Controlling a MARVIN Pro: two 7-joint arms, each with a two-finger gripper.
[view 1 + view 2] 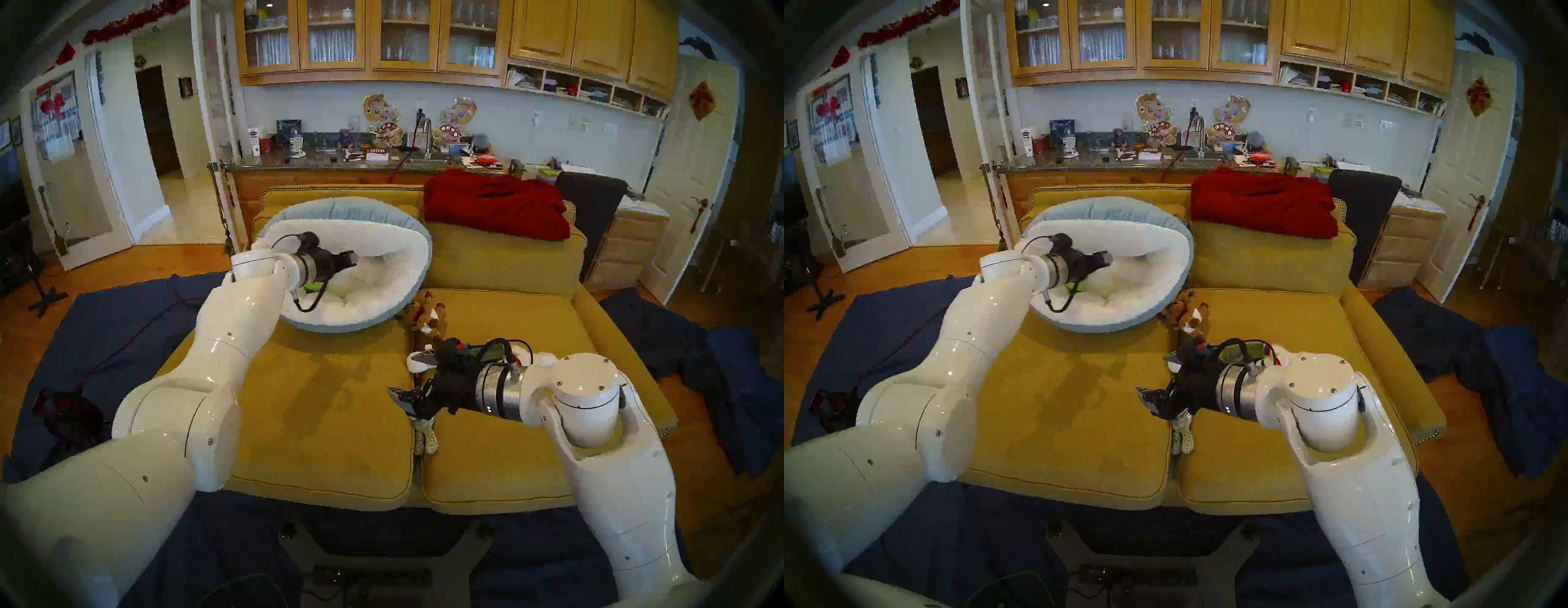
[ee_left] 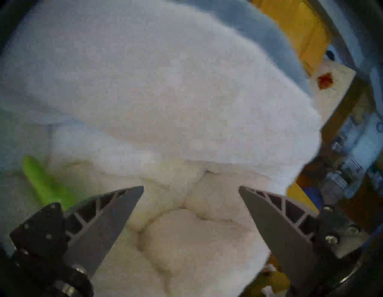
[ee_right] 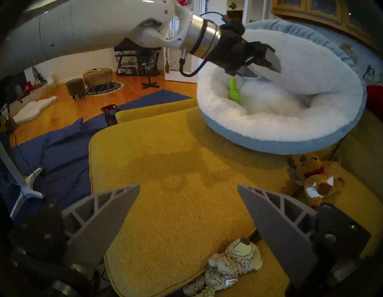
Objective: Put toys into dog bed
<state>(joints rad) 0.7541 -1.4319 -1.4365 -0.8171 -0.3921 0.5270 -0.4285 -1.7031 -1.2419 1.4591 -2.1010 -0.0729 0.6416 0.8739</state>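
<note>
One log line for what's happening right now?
left hand: open over bed | cactus: in bed | right hand: open, empty

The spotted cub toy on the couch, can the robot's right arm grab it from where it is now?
Probably yes. The grey spotted cub lies in the open on the sofa cushion, just below the right gripper, whose jaws stand open and empty. Nothing sits between them.
</note>
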